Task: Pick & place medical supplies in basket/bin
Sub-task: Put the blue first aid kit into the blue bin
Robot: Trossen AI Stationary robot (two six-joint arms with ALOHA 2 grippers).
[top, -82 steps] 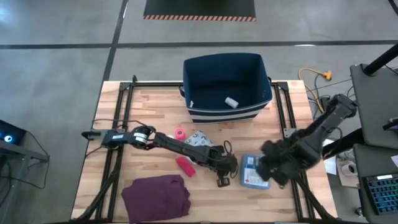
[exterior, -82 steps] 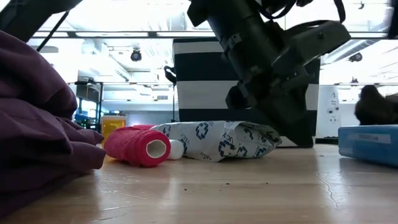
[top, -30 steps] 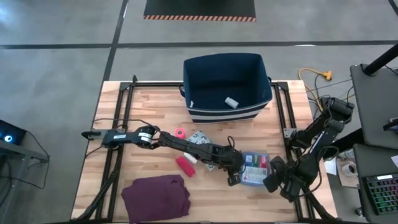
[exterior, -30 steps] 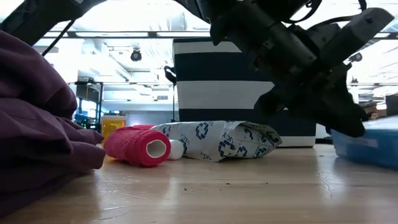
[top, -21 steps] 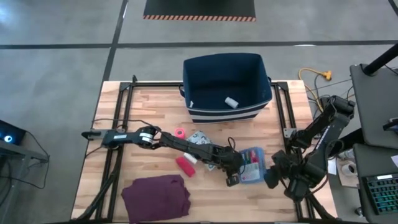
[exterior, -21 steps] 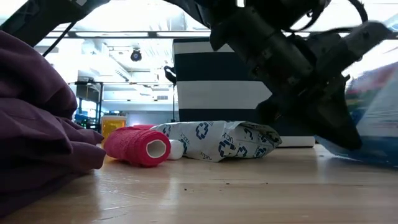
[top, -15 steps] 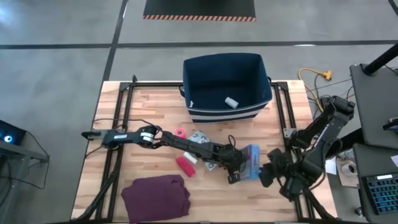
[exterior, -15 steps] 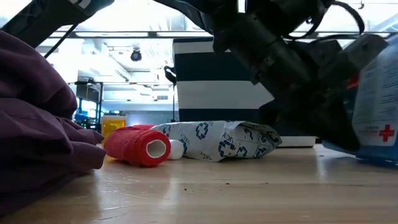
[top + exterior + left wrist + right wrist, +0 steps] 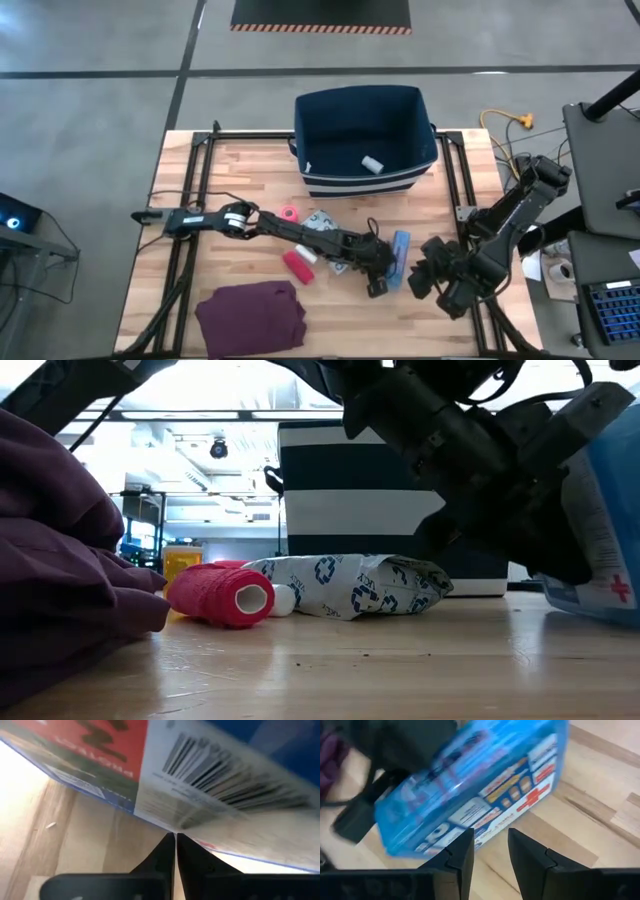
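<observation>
The blue first-aid pouch with its red cross stands tipped up on one long edge near the table's right-centre. My left gripper is shut and sits against the pouch's left side. My right gripper is open, just right of the pouch, facing its printed front. The grey-white packet, pink roll, red roll and a small white roll lie on the table left of the pouch. The navy bin stands at the far edge with a white roll inside. My left gripper presses its shut fingertips against the pouch's barcode-printed underside, coming from the table's left. The pouch leans away from the fingers with its lower long edge on the table. My right gripper: I cannot tell whether its open fingers touch the pouch.
A folded maroon cloth lies at the near left. The left arm stretches low across the packet and rolls. Bare wood shows left of the bin and at the near middle.
The pouch, flat on the table a second ago, has been tipped up onto its left long edge while that edge stayed on the wood. My left gripper stayed shut at its left side. My right gripper opened partway at the pouch.
</observation>
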